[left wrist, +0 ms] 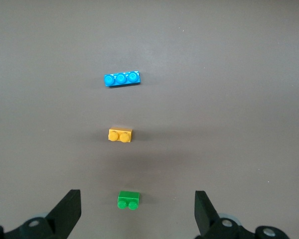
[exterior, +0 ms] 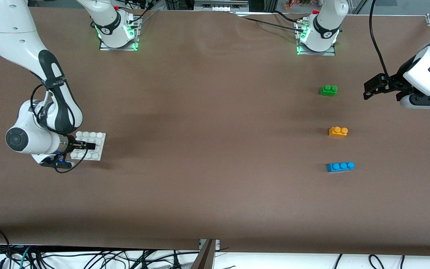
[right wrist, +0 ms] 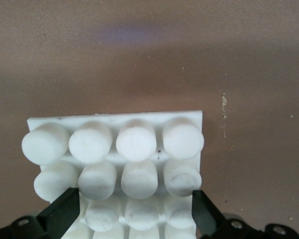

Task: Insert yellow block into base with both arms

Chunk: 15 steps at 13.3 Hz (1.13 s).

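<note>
The yellow block lies on the brown table toward the left arm's end, between a green brick and a blue brick; it also shows in the left wrist view. My left gripper hangs open and empty in the air beside the green brick, and its own view looks down on all three bricks. The white studded base lies flat toward the right arm's end. My right gripper is low over the base, open, its fingers spread wide over the studs. The base fills the lower left and middle of the right wrist view.
The green two-stud brick lies farther from the front camera than the yellow block, and also shows in the left wrist view. The blue three-stud brick lies nearer, shown too in that view. The arm bases stand along the table's back edge.
</note>
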Tool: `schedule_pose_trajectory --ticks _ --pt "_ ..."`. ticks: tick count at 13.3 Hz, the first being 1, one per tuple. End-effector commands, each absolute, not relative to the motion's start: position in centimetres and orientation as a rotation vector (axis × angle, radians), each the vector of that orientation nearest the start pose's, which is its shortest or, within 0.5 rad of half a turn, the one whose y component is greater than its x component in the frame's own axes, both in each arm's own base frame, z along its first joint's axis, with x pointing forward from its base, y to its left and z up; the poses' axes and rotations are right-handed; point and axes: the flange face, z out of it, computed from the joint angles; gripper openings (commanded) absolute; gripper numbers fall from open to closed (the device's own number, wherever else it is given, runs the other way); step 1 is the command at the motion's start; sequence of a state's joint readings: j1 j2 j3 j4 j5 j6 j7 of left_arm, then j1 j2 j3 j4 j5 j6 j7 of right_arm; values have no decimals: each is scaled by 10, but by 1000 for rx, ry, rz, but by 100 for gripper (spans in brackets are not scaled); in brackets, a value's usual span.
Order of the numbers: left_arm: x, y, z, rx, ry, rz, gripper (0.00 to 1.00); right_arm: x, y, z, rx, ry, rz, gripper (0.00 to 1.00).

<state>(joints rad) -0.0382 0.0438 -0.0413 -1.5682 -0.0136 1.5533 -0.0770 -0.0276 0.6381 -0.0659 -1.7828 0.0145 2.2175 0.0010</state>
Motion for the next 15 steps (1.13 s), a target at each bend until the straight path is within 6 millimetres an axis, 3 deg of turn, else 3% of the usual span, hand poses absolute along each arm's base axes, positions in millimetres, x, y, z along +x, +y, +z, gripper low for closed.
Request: schedule_pose_trajectory --ticks 1,8,15 --pt "561 -47 605 -3158 -10 82 100 624 -53 171 -3155 121 324 100" --pt "561 -47 605 -3158 -10 82 100 624 -53 168 -3163 80 333 100" --pt "561 -47 605 -3158 -10 80 100 628 -14 153 -3170 -5 285 100"
